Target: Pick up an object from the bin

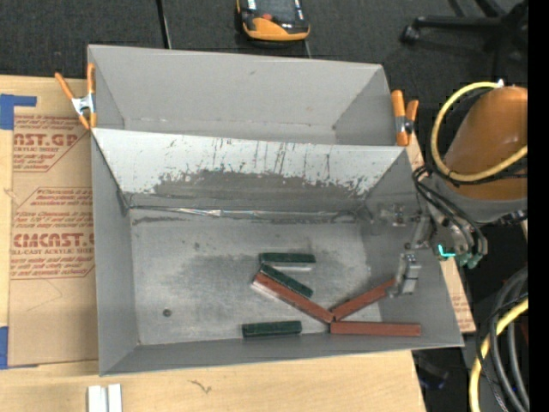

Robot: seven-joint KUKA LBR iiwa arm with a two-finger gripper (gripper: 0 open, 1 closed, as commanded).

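Low at the frame's lower right, the gripper (407, 279) meets the upper end of a slanted brown stick (364, 301) (open or closed, one cannot tell), so the approach seems done and clamping and lifting come next.

The scratched grey bin (111, 230) holds dark green bars (271, 329) and reddish-brown bars (375, 328), beside the arm's orange cover (489, 144).

One camera looks down on my bin (257, 101) from above and a little to one side, far enough back to take it all in. My arm (489, 144) reaches in from the view's right.
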